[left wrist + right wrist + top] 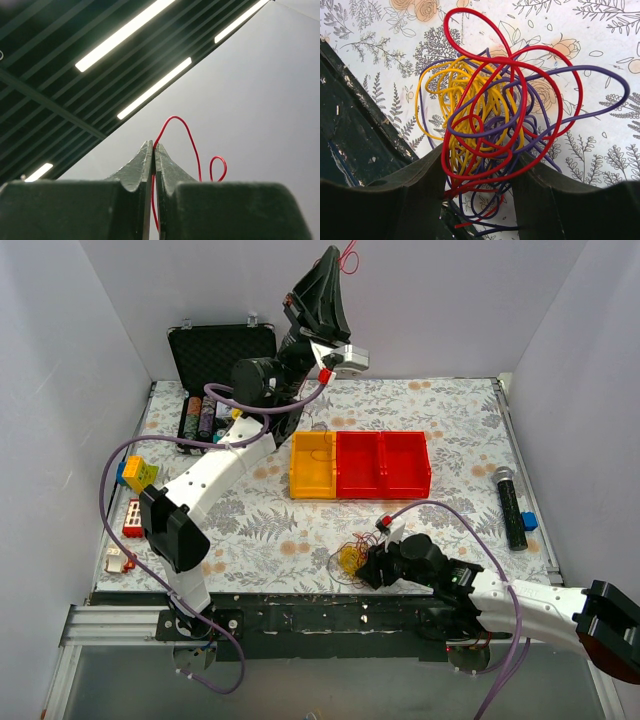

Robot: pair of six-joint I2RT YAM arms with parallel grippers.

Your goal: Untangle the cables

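The cables (490, 95) form a fist-sized tangle of red, yellow and purple wire loops on the floral cloth near the table's front edge (348, 558). My right gripper (480, 152) straddles the tangle, jaws wide, and the loops press against both inner faces; in the top view the right gripper (362, 565) lies low at that spot. My left gripper (338, 265) is raised high at the back wall, pointing up, and is shut (153, 146) on a single red wire (192, 145) that runs between its fingertips and curls above them (349, 255).
A yellow bin (312, 464) and two joined red bins (383, 462) sit mid-table. An open black case (222, 350) with chips stands at the back left. Toy bricks (135, 472) lie at the left edge, and a black cylinder (511, 505) and a blue block (529, 521) at the right.
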